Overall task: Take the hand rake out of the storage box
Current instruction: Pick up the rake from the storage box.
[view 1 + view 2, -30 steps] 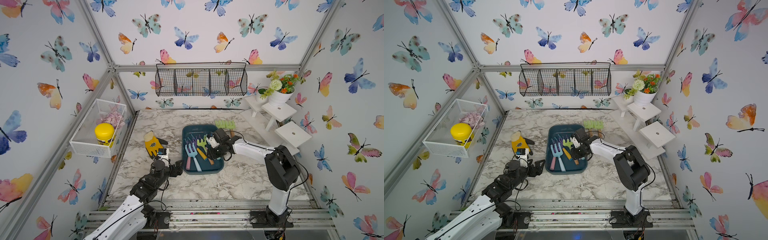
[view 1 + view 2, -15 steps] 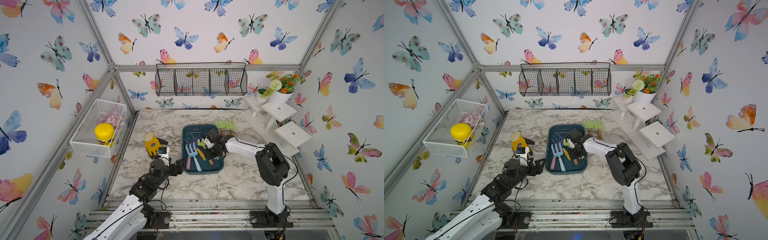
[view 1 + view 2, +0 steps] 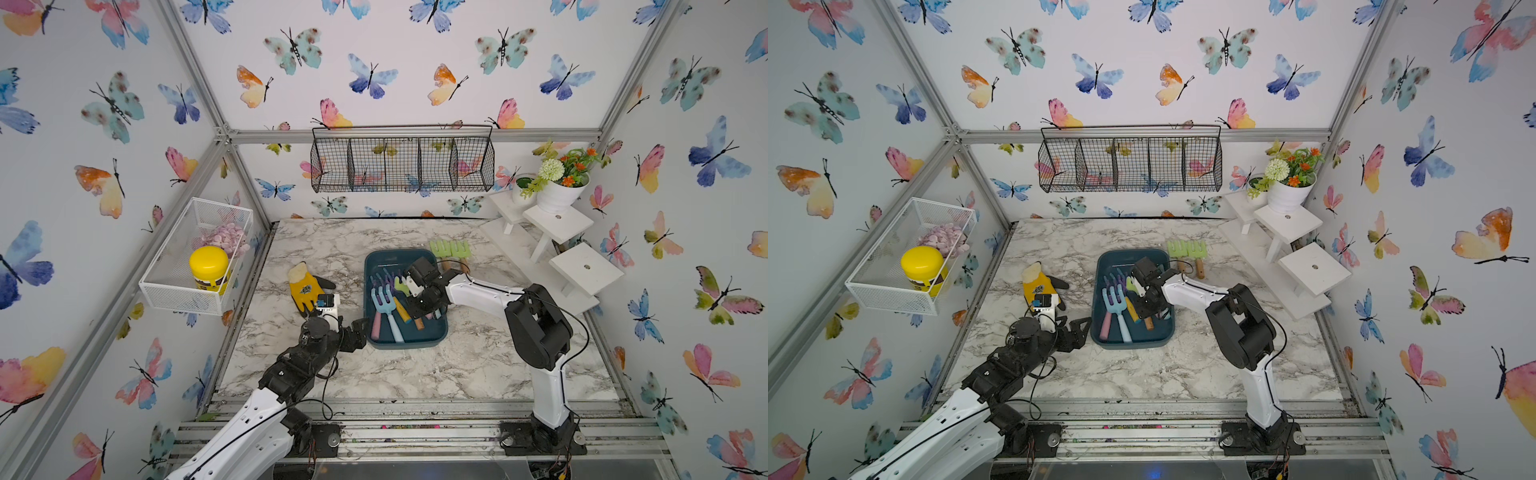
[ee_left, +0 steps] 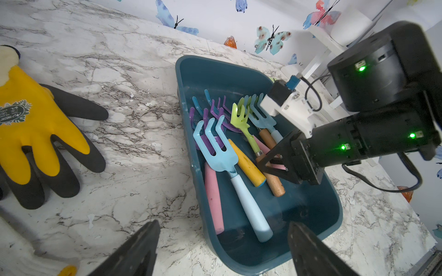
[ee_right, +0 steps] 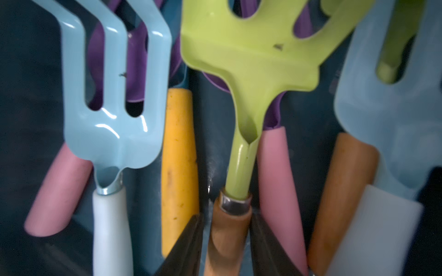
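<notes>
Hand rake (image 5: 251, 59) in storage box (image 3: 407, 341); right pincer (image 5: 226, 215) angled down, straddling its wooden handle, grip unclear; left pincer (image 4: 223, 223) open.

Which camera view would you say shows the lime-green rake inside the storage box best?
The right wrist view: the lime-green rake fills the frame, its wooden handle between the fingers of the right gripper. The left wrist view shows it smaller, among other tools; both top views show only a green speck.

2 high front top views, 2 close wrist views, storage box (image 3: 409, 341) in all.
</notes>
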You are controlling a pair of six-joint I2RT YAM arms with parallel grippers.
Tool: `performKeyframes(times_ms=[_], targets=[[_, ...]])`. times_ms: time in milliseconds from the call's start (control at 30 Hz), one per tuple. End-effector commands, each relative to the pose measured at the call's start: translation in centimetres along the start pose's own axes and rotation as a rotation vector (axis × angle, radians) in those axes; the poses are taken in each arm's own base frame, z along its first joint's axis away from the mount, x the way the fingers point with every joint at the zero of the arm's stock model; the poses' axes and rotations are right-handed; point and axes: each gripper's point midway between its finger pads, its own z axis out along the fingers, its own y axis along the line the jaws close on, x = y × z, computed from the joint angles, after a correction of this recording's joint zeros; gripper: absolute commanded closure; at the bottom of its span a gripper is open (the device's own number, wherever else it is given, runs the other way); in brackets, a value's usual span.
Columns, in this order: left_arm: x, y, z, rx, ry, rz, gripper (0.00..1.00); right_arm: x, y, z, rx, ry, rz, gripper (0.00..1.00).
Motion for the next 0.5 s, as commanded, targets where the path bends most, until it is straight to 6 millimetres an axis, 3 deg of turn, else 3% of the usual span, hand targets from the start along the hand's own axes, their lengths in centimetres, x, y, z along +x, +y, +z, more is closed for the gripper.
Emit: performKeyframes(times_ms=[0,167,467], targets=[[-0.8,-1.1,-0.3,0.046,-0.009,0.0,0.11,2.3,0.4,1.4,-0.003,0.082,0.003,0.63],[-0.9,-1.2,-0.5,0.05,-0.01,-0.002,0.11,2.0,0.9,1.0,-0.028,0.061,0.008,0.76],[-1.2,-1.3,-0.8,0.055,-0.014,-0.003,0.11,0.4,1.3,-2.1,-0.042,-0.027,0.017,0.83]])
